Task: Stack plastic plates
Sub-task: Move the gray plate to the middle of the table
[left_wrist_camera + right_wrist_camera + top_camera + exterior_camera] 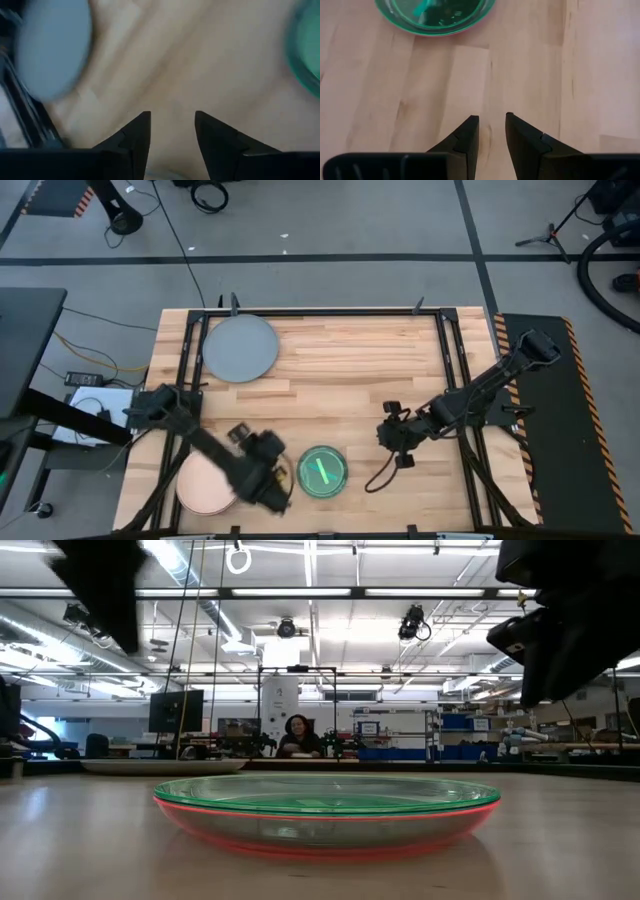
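A: Left arm? 
B: Reaches low along the table's near edge; left gripper [171, 131] empty, fingers parted.

A: Right arm? 
B: Extends inward from the right side; right gripper [491, 131] empty, fingers slightly apart.

You've got one plate [240, 347] at the table's [350, 370] far left corner, another [205, 485] near left, stacked pair [322, 471] near middle. Left gripper [278, 498] sits btwn those two, right gripper [388, 434] just right of stack.
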Tool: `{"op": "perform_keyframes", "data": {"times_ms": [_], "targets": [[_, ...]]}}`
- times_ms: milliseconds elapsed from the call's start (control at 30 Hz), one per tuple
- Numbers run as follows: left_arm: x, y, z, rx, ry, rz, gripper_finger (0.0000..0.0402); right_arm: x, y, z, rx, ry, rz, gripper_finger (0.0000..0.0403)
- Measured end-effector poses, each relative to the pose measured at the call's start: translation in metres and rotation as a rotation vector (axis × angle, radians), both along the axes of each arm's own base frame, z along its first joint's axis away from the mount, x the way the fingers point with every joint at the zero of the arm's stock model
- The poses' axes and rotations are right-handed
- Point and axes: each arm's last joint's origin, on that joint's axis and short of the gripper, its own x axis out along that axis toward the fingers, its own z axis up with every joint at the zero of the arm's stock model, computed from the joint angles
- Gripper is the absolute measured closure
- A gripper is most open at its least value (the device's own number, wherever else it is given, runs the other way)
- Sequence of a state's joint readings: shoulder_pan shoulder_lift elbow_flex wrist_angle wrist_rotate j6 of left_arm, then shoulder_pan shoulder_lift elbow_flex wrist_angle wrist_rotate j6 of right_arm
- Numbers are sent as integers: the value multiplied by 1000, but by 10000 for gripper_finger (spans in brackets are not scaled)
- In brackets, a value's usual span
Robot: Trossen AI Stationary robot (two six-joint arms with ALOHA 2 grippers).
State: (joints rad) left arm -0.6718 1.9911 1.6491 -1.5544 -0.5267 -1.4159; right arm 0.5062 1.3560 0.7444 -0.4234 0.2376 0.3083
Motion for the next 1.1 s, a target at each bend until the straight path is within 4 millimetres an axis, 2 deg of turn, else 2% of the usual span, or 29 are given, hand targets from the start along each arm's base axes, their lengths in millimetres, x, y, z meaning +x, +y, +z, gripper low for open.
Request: {"op": "perform_keyframes", "data": {"times_ms": [167,267,400,533,700,867,1000,1100], "targets": [[31,62,-39,27,122,-59,242,1,-3,0,1,3,-10,299],[51,95,-57,-5,104,-93,242,0,-2,-2,13,3,-33,299],[67,127,-57,47,79,-116,242,-6,-4,-11,16,17,-115,299],[62,159,-41,85,96,-15,242,-15,-11,-27,-5,57,-168,299],[53,185,-24,116,72,105,242,-25,-20,-44,-31,104,-185,299],[51,195,-14,80,61,117,242,-25,-15,-44,9,86,-154,299],[52,209,-17,47,56,157,242,-25,-2,-41,46,28,-99,299],[53,220,-38,-23,23,172,242,-27,9,-38,77,-12,-57,299]]}}
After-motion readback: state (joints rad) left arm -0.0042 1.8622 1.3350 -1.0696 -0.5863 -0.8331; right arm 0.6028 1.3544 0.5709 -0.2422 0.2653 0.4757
